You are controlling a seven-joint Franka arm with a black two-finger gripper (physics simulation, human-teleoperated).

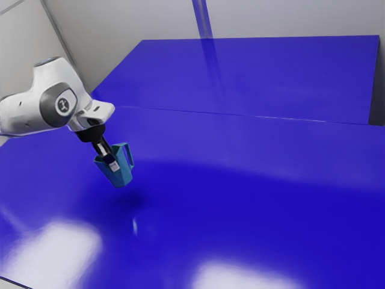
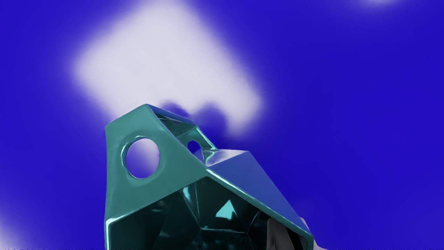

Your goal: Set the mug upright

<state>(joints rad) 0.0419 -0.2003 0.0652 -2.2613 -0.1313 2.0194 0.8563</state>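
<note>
In the exterior view my gripper (image 1: 110,161) points down at a slant and is shut on the wall of the teal mug (image 1: 123,173). The faceted mug is held above the table, tilted, with its mouth up toward the hand and its handle on the exterior view's right. A dark shadow lies on the table below it. Seen from the wrist, one finger of the gripper (image 2: 299,238) is inside the mug (image 2: 121,194) and the other is against the outside of the same wall. The handle, pierced by a round hole, points away from the fingers.
The glossy blue table (image 1: 252,180) stretches beneath the arm, with bright reflections near its front edge. A thin seam crosses it, and a pale wall (image 1: 289,18) stands behind.
</note>
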